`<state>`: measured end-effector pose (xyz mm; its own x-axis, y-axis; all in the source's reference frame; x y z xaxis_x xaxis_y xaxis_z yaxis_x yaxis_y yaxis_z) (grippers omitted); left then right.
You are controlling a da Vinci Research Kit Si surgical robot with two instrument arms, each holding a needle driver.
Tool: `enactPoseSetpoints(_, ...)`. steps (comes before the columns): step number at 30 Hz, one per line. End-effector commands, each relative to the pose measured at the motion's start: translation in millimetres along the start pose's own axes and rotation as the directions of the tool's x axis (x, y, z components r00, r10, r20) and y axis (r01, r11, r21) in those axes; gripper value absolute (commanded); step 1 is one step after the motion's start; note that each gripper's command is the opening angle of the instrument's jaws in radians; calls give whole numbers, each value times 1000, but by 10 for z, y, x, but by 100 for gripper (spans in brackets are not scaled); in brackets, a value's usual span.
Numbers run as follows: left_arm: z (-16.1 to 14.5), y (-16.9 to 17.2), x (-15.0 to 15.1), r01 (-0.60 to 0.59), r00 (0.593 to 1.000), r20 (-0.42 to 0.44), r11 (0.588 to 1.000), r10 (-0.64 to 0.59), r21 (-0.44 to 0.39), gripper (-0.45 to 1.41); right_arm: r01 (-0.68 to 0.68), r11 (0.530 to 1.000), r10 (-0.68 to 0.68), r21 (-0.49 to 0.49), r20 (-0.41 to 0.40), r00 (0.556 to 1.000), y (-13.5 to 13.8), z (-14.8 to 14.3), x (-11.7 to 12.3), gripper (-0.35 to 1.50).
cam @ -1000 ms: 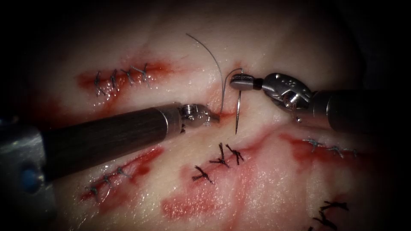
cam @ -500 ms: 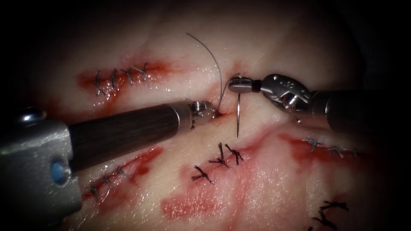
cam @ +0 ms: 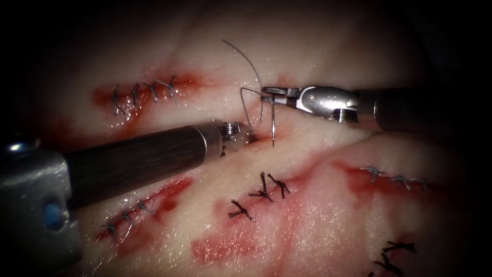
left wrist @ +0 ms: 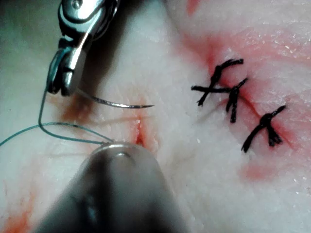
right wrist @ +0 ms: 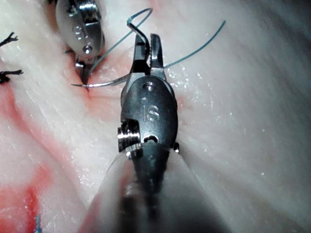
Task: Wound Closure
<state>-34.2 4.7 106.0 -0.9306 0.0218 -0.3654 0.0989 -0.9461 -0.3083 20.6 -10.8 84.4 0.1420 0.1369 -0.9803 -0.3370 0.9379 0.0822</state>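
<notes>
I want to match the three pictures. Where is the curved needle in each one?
Endoscope view: needle hangs from the right tool, tip above the cut.
Left wrist view: needle under those jaws.
Right wrist view: needle beside them.
Shared landmark: the left tool at the cut.

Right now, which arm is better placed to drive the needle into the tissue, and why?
Right, probably: the right end effector grips the needle near its blunt end, tip free by the cut; the left end effector rests at the cut's edge.

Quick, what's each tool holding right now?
Left tool: tip at the tissue; state cannot be told.
Right tool: shut on the needle near its thread end; point free.
</notes>
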Motion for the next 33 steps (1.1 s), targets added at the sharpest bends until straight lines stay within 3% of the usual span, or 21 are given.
enactPoseSetpoints(1, 4, -7, 4, 7, 1000, -1, 1000, -7, 9, -6, 7, 1000, -7, -11, -9, 1000, 0, 13, -3, -35)
enactPoseSetpoints(11, 4, -5, 5, 45, 999, 0, 999, -45, 8, 26, 52, 998, -53, -33, -16, 998, -8, 29, -9, -35)
enactPoseSetpoints(14, 3, -5, 5, 44, 999, 2, 999, -44, 6, 26, 55, 998, -56, -36, -15, 998, -9, 31, -12, -35)
enactPoseSetpoints(21, 2, -5, 5, 56, 998, -4, 998, -56, 7, 57, 69, 997, -69, -30, -1, 998, -6, 33, -21, -35)
enactPoseSetpoints(33, -3, -3, 6, 87, 996, -11, 996, -87, 4, 52, 111, 994, -110, -17, 28, 994, -6, 37, -33, -35)
